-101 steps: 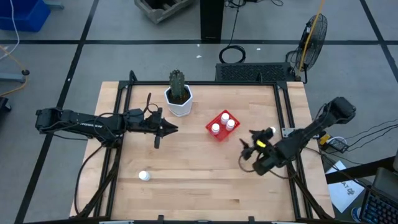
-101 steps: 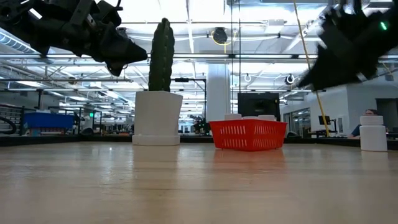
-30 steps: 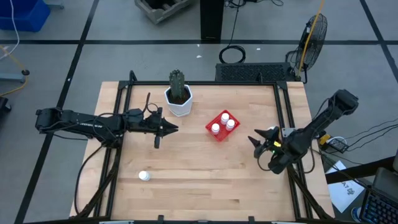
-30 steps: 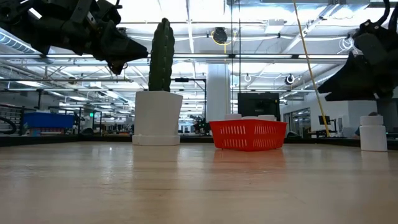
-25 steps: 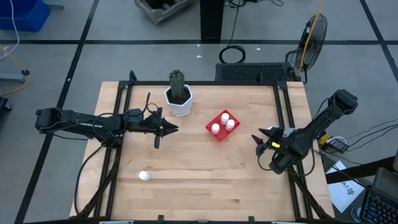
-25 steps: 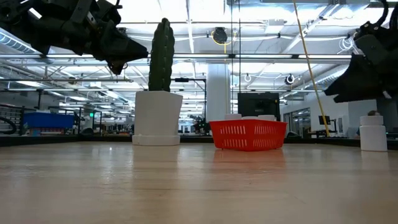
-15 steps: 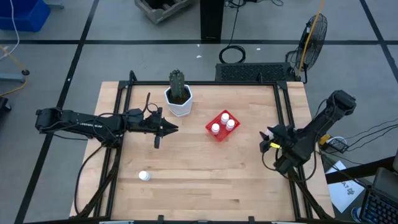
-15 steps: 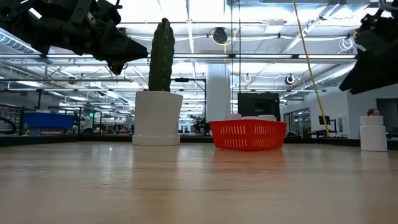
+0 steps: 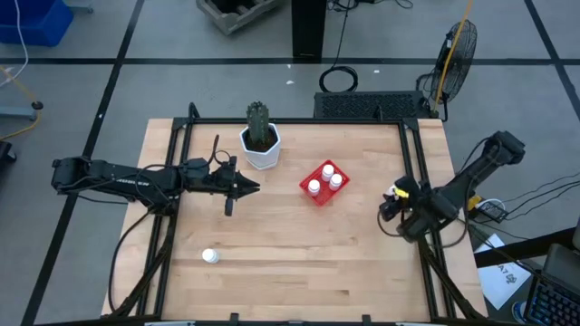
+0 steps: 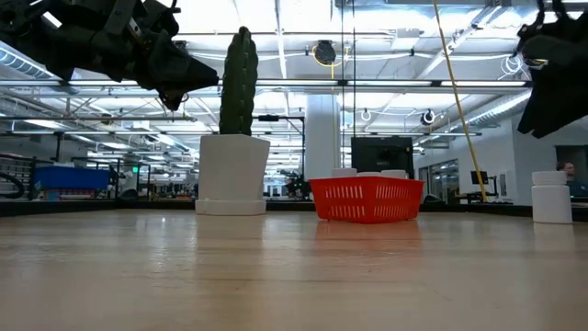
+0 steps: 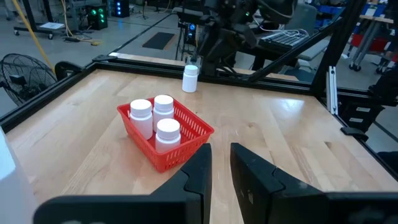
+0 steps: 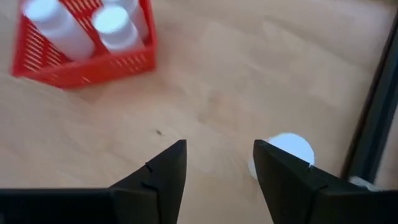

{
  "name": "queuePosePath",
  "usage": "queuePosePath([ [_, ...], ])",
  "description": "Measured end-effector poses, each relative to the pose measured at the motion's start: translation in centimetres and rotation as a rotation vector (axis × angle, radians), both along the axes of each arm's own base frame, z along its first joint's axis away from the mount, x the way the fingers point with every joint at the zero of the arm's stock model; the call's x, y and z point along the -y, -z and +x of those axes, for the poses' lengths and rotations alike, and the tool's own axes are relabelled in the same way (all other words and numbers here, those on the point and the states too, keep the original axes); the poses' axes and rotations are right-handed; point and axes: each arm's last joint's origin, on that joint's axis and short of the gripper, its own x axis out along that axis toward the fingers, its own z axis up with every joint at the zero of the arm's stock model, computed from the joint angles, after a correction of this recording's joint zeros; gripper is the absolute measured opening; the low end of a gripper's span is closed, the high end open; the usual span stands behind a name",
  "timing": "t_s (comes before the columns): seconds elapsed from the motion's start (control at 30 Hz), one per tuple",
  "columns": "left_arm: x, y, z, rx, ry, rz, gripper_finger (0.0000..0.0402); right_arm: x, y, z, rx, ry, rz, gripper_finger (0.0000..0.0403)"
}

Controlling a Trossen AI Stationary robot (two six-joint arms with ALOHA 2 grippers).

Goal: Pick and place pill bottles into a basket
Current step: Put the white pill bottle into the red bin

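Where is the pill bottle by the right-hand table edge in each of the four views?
High view: pill bottle at the table's right edge, mostly hidden under the right claw.
Low view: far right, upright on the table.
Left wrist view: upright beyond the basket, near the far rail.
Right wrist view: white cap beside one finger.
Shared landmark: the red basket, in all four views.

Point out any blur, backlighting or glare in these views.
Right wrist view: the basket and pill bottles smear with motion blur. Low view: both arms and the cactus are backlit silhouettes against bright ceiling lights. Left wrist view: its fingers are soft, close to the lens.
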Motion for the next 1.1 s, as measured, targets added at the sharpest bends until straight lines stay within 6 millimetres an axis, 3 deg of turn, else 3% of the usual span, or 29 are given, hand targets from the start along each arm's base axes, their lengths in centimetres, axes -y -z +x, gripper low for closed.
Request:
queuePosePath([
  [0.43, 0.0, 0.0, 0.0, 0.0, 0.0, 0.0, 0.0062, 3.5, -0.7, 0.0, -0.204, 0.014, 0.231, 0.0161],
  [0.67, 0.0, 0.0, 0.0, 0.001, 0.0, 0.0, 0.0062, 4.1, -0.7, 0.5, -0.192, 0.032, 0.265, 0.0199],
  [0.83, 0.0, 0.0, 0.0, 0.0, 0.0, 0.0, 0.0062, 4.7, -0.5, 1.0, -0.187, 0.135, 0.279, 0.0233],
  [1.1, 0.0, 0.0, 0.0, 0.0, 0.0, 0.0, 0.0062, 5.8, 0.4, 2.0, -0.269, 0.269, 0.302, 0.0228],
])
